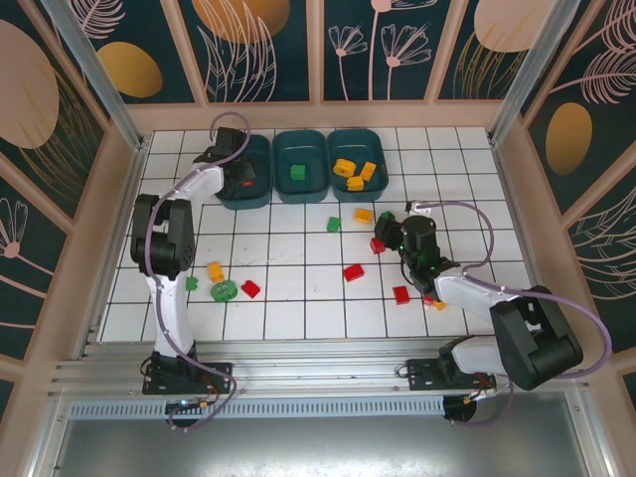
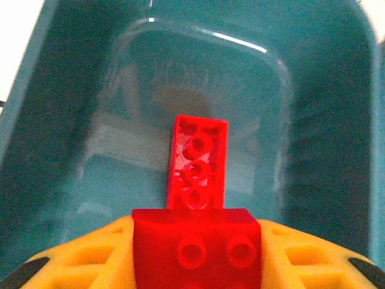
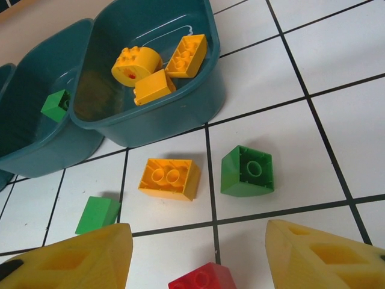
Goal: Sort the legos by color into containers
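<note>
My left gripper (image 2: pixel 195 230) hangs over the left container (image 1: pixel 260 189), shut on a red lego (image 2: pixel 195 250) between its yellow fingers (image 2: pixel 84 259). A second red lego (image 2: pixel 197 162) lies on that container's floor (image 2: pixel 120 168) below. My right gripper (image 3: pixel 198 232) stands open low over the tiles, with a red lego (image 3: pixel 201 278) between its fingers and not touched. Ahead of it lie a yellow lego (image 3: pixel 169 177) and two green legos (image 3: pixel 248 171) (image 3: pixel 96 214). The right container (image 3: pixel 198 114) holds three yellow legos (image 3: pixel 159 66). The middle container (image 3: pixel 36 150) holds a green one (image 3: pixel 57 103).
More loose legos lie on the white tiled floor: red ones (image 1: pixel 354 272) (image 1: pixel 400 294) (image 1: pixel 250 288), yellow ones (image 1: pixel 215 270) and green ones (image 1: pixel 224 290) (image 1: pixel 191 283). The three containers stand in a row at the back (image 1: pixel 300 189). Patterned walls enclose the floor.
</note>
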### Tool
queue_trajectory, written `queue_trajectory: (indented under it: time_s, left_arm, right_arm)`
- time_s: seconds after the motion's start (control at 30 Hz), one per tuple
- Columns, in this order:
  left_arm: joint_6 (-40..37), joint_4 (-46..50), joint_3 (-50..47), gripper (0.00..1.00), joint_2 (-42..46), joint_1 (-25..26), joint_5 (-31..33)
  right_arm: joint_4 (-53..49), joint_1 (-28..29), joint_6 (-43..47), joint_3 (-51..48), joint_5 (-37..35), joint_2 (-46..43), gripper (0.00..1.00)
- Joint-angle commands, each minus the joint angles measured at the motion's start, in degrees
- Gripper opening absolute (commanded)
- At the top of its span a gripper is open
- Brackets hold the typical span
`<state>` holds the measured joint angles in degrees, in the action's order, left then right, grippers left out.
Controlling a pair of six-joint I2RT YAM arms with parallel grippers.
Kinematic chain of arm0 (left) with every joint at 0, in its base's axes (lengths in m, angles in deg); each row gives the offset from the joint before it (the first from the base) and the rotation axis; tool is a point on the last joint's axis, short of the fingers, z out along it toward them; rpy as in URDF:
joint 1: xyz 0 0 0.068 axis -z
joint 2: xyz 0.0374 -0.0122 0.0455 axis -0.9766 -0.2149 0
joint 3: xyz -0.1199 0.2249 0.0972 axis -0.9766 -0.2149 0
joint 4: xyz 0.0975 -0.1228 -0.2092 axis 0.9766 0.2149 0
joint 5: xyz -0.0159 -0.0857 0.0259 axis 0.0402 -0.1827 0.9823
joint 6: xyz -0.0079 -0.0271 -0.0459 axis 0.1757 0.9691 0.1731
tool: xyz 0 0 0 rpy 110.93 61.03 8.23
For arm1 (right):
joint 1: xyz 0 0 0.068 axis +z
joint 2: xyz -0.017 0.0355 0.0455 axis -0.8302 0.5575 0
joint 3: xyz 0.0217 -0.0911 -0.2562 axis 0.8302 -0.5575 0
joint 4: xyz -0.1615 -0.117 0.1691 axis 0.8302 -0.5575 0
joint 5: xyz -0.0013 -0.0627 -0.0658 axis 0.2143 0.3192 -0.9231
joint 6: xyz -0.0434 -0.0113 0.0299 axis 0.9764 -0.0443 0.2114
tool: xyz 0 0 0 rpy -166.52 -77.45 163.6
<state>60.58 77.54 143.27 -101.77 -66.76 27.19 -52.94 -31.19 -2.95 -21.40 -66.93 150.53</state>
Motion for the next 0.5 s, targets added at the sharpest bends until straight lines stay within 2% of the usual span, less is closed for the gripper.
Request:
queue_trajectory:
  time_s: [0.0, 0.17, 0.23, 0.33, 0.47]
  left_arm:
    - [0.5, 2.4, 3.7, 0.53, -0.6, -0.3, -3.1]
    - [-0.8, 1.4, 2.9, 0.74, 4.6, -0.3, -6.9]
    - [-0.2, 0.0, 0.1, 0.77, 8.8, -0.3, -7.8]
    - [2.8, -5.2, -9.7, 0.85, 18.5, -0.3, -9.5]
    - [11.4, -18.1, -30.6, 0.97, 36.5, -0.3, -11.3]
  right_arm:
    - [0.5, 0.5, 2.2, 2.0, -2.7, 0.9, 0.62]
    - [0.5, 1.7, 4.7, 3.4, 1.2, 2.9, 0.7]
    - [-0.6, 2.8, 5.3, 5.1, 1.8, 4.8, 0.72]
    - [-1.1, 5.7, 6.0, 7.0, 0.7, 7.3, 0.74]
    - [-2.0, 9.2, 5.0, 12.0, 2.4, 12.1, 0.75]
